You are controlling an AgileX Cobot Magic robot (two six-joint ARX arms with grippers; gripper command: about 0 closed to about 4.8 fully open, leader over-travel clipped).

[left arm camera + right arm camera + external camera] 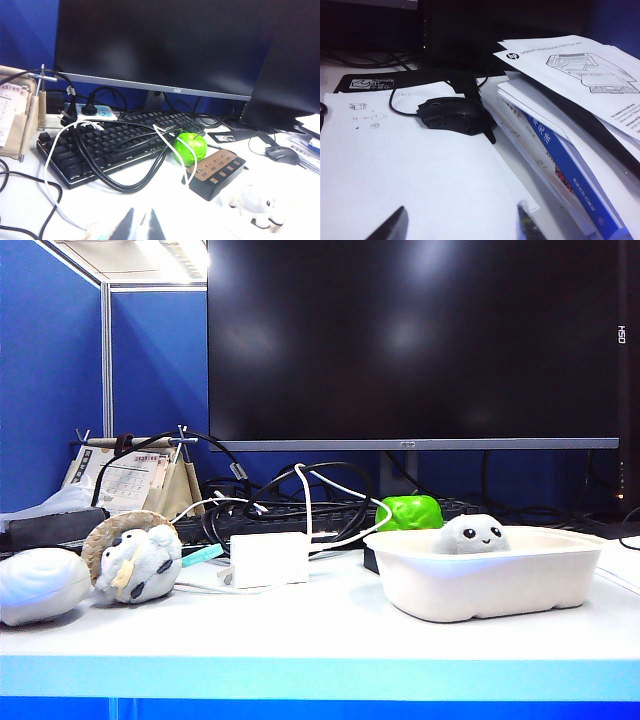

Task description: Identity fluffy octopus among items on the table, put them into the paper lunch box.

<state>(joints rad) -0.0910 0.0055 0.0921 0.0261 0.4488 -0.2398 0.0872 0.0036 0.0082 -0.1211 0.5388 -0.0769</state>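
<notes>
Fluffy octopus [471, 533] in soft grey plush, paper lunch box [480, 590] matt moulded pulp, table [320, 635] smooth white

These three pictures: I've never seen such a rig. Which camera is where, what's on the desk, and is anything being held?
The robot has two arms, each ending in a two-finger gripper. The exterior view looks across the table from the front; no arm shows in it. There the fluffy octopus already sits inside the paper lunch box. To the left lie a white adapter block, a hooded plush animal and a plain white plush; a green toy sits behind.

The other two cameras ride on the wrists. The left gripper hangs above a keyboard; it is shut. The right gripper is open and empty over papers, near a black mouse.
</notes>
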